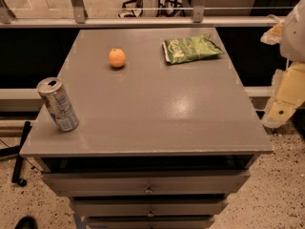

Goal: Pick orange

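The orange [116,57] is a small round bright fruit. It sits on the grey cabinet top [157,109], toward the far left of the middle. My gripper [284,99] hangs off the right side of the cabinet, beyond its right edge and well away from the orange. Nothing shows in its hold.
A green snack bag [190,48] lies at the far right of the top. A silver drink can [58,104] stands upright at the near left edge. Drawers [148,182] are below the front edge. A glass railing [143,13] runs behind the cabinet.
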`<state>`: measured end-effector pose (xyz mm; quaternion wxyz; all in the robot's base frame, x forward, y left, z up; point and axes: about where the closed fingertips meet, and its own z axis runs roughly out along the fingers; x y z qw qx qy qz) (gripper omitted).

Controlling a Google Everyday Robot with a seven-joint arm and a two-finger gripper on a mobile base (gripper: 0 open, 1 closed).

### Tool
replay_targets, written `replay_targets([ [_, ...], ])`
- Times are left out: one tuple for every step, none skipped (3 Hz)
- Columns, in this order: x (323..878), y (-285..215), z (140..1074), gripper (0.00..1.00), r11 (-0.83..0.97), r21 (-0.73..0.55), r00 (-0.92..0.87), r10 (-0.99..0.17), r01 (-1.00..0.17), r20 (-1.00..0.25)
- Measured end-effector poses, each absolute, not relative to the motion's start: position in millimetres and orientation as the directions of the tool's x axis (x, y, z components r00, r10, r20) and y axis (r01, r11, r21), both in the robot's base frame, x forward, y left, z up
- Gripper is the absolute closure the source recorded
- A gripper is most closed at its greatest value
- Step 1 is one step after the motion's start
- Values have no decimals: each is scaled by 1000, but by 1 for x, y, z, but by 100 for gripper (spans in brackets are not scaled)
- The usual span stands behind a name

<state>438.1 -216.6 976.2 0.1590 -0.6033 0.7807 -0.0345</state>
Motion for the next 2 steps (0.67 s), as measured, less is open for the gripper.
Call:
replay_targets([
  [439, -216, 978, 0, 269, -249, -219, -952, -930, -212],
  [459, -197, 971, 0, 269, -256, -194, -939, -928, -282],
])
